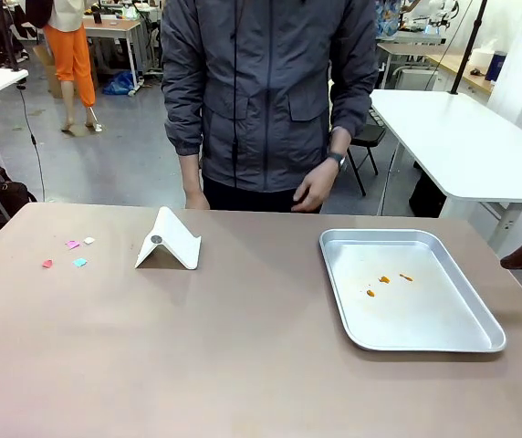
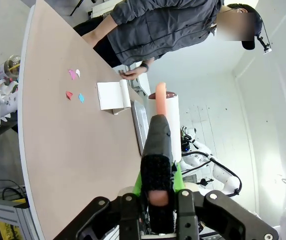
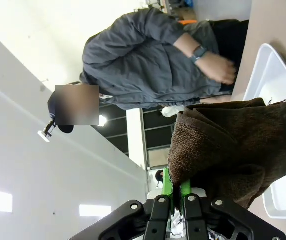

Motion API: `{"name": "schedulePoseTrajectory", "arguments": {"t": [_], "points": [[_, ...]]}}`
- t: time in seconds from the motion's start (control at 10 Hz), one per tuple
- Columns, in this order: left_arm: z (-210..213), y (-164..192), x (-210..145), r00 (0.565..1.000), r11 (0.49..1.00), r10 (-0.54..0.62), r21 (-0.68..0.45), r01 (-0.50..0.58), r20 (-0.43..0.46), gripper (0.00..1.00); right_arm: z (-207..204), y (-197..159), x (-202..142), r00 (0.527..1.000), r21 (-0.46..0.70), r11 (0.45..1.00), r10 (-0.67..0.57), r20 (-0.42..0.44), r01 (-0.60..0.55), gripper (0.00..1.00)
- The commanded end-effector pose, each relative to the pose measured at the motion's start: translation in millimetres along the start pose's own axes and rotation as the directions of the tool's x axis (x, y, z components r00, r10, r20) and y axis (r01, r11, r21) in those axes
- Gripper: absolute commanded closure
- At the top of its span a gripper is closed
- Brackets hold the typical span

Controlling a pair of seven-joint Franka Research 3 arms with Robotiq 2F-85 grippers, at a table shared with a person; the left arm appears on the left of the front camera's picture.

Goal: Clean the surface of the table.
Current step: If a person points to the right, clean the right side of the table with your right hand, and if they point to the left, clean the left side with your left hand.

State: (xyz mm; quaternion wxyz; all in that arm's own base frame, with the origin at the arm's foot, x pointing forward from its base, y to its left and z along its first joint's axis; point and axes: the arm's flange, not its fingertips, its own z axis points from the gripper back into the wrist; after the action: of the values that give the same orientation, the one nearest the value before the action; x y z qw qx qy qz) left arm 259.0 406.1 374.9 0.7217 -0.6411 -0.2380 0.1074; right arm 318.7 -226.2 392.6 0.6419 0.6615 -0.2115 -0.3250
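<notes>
The left claw [image 2: 158,189] is pinching a black peach-tipped tool [image 2: 158,145], with the tan worktop [image 2: 73,160] stretching below and ahead of it and the paper scraps [image 2: 73,74] lying far ahead. The right claw [image 3: 173,194] is clamping a brown cloth [image 3: 233,150] bunching just in front of it, the tray [image 3: 283,85] beyond. Likely trouble: the drooping cloth dragging through the tray's orange crumbs [image 1: 384,279], or a sweep toppling the white stand [image 1: 170,242] near the scraps.

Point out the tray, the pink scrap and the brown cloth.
tray [image 1: 425,315]: front view, on its bare floor.
pink scrap [image 1: 72,245]: front view, on its middle.
cloth [image 3: 233,150]: right wrist view, on the middle of the bunched fabric.
</notes>
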Motion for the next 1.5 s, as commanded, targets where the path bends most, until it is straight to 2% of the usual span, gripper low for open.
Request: {"name": "schedulePoseTrajectory", "arguments": {"t": [0.0,0.9,1.0,1.1,1.3,1.4], "points": [[1.8,-2.9,-1.1,1.000,1.000,-0.012,-0.001,0.012,0.003,0.77,2.1,3.1,-0.8,1.000,-0.003,1.000,0.001,-0.004,-0.001,0.94],[1.8,-2.9,-1.1,1.000,1.000,-0.012,-0.001,0.012,0.003,0.77,0.0,0.0,0.0,1.000,0.000,1.000,0.000,0.000,0.000,0.94],[1.8,-2.9,-1.1,1.000,1.000,-0.012,-0.001,0.012,0.003,0.77,8.3,0.0,-0.1,0.999,-0.040,0.999,0.014,0.049,-0.012,0.94],[1.8,-2.9,-1.1,1.000,1.000,-0.012,-0.001,0.012,0.003,0.77,-2.1,7.8,-6.5,0.996,-0.077,0.994,0.077,0.038,-0.074,0.94],[1.8,-2.9,-1.1,1.000,1.000,-0.012,-0.001,0.012,0.003,0.77,-48.0,40.8,-17.0,0.970,-0.220,0.950,0.237,0.048,-0.222,0.94],[1.8,-2.9,-1.1,1.000,1.000,-0.012,-0.001,0.012,0.003,0.77,-72.5,56.0,-20.5,0.955,-0.296,0.915,0.295,0.022,-0.276,0.94]]}}
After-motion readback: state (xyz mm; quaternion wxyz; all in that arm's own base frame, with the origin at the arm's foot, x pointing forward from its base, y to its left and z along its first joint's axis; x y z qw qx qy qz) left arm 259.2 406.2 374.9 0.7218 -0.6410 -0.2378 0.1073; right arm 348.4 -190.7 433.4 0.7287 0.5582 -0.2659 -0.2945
